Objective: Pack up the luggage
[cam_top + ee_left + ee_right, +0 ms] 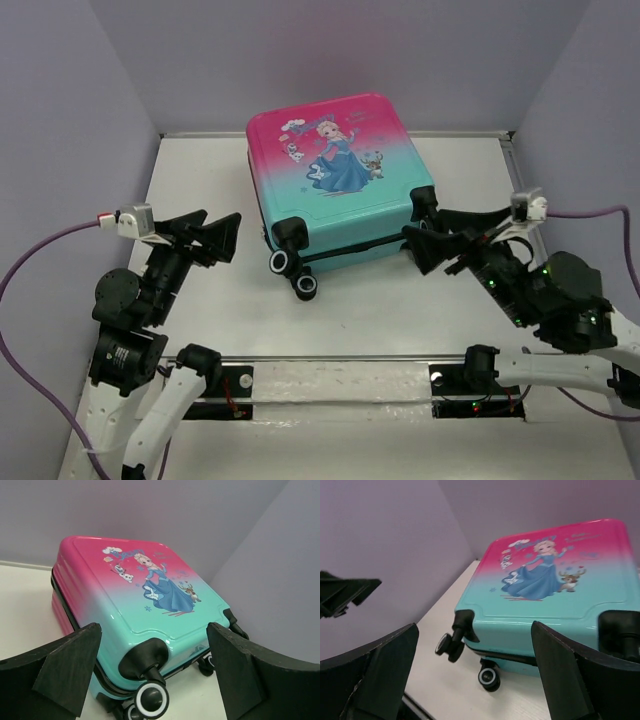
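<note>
The luggage [340,175] lies flat and closed at the far middle of the white table, princess print up, pink end far, teal end with black wheels [283,262] toward me. It also shows in the left wrist view [145,595] and the right wrist view [545,585]. My left gripper [228,240] is open and empty, left of the wheel end and apart from it; its jaws frame the near-left wheel [151,700]. My right gripper [415,250] is open and empty, close to the near-right corner [474,630]. The dark lining is hidden.
Purple walls [90,120] enclose the table on three sides. A metal rail [330,357] runs along the near edge between the arm bases. Purple cables [40,255] trail from both wrists. My left gripper's fingers [345,592] show in the right wrist view.
</note>
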You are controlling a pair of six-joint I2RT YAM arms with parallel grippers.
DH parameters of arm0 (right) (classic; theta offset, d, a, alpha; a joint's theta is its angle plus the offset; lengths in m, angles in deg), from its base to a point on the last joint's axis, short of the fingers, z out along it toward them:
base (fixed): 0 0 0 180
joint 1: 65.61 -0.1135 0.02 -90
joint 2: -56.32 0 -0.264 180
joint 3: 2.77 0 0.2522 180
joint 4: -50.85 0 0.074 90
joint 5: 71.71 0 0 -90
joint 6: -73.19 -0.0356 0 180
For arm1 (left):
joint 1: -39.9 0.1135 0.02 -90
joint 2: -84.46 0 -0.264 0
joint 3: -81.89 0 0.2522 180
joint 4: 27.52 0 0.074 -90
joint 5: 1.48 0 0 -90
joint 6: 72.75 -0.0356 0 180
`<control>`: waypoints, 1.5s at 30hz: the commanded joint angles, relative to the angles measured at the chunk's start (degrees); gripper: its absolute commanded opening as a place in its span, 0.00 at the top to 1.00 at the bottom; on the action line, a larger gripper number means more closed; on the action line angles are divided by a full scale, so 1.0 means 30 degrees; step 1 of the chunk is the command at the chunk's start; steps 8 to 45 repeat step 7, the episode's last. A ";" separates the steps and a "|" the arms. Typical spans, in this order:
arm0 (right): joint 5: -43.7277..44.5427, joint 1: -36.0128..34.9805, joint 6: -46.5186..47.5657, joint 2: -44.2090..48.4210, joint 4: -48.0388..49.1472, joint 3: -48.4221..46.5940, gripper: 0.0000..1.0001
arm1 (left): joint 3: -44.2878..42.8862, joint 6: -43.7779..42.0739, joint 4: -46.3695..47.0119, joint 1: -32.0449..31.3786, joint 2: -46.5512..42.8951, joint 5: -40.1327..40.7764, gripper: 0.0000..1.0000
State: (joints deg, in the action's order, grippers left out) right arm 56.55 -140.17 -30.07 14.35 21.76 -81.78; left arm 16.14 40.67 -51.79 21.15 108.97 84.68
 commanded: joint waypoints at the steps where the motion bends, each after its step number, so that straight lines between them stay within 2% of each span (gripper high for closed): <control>1: 0.3265 0.0011 0.1283 0.2002 -0.0133 0.1269 0.00 | -0.0455 -0.0365 0.1039 -0.0051 -0.0290 -0.1036 0.01; 7: 0.4443 0.0011 0.1517 0.2655 0.0013 0.2152 0.00 | -0.0043 -0.0278 0.1421 -0.0051 -0.0028 -0.0947 0.01; 45: 0.4443 0.0011 0.1517 0.2655 0.0013 0.2152 0.00 | -0.0043 -0.0278 0.1421 -0.0051 -0.0028 -0.0947 0.01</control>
